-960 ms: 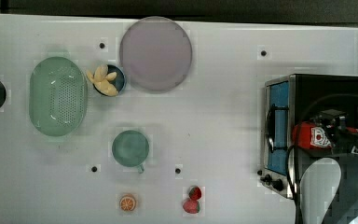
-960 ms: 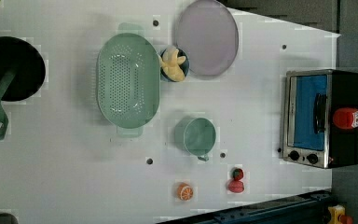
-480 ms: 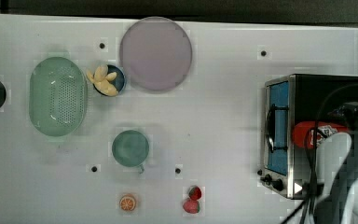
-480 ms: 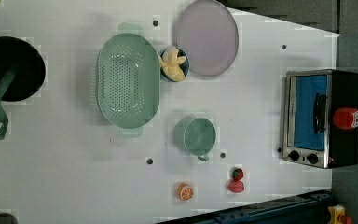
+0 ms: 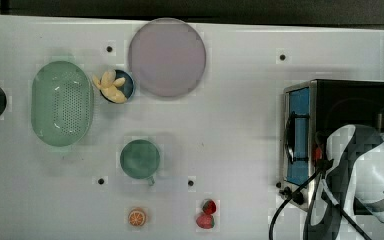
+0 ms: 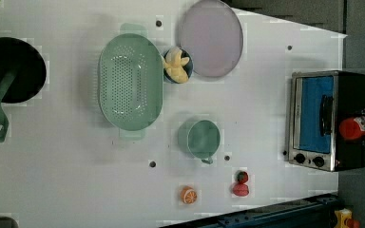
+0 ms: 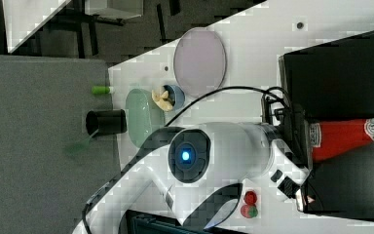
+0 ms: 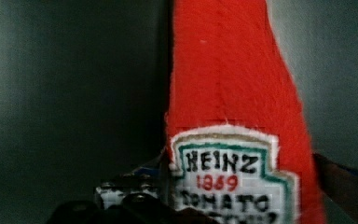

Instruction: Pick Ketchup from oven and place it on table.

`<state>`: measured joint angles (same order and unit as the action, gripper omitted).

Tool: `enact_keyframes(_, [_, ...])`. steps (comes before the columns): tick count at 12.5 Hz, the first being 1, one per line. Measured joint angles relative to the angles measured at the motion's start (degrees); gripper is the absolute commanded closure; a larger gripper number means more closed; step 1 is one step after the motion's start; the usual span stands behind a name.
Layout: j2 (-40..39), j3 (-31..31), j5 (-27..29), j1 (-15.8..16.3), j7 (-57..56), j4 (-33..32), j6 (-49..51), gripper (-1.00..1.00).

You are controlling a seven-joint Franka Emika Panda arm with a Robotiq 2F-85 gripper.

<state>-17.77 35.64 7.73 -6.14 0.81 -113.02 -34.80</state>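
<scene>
Ketchup [image 6: 353, 128] clear in left view, arm-covered in top view

Ketchup [image 6: 354, 128]: red squeeze bottle with a white label, lying on the black top of the oven [image 6: 330, 119]; it appears to rest on its side. Oven: silver front frame, blue-tinted door shut, at the left view's right end of the white table [image 6: 266, 85].

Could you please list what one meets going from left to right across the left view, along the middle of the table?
Black pan → green colander → banana bowl → green cup → oven → Ketchup on the oven's top.
</scene>
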Motion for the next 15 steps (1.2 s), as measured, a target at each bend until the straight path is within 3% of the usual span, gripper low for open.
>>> enact_keyframes(4, [-0.4, -1.4, 3.2, -1.3, 1.1, 0.5, -0.6, -0.93])
enact_keyframes(6, [-0.4, -1.1, 3.1, -1.2, 1.3, 0.7, 0.4, -0.43])
enact_keyframes(7, [-0.4, -0.8, 3.1, -0.9, 1.3, 1.0, 0.1, -0.29])
enact_keyframes(11, [-1.3, -1.6, 3.7, -0.9, 1.3, 2.5, 0.1, -0.29])
enact_keyframes(15, [-0.3, -1.5, -3.7, 0.4, 1.3, 7.9, 11.2, -0.29])
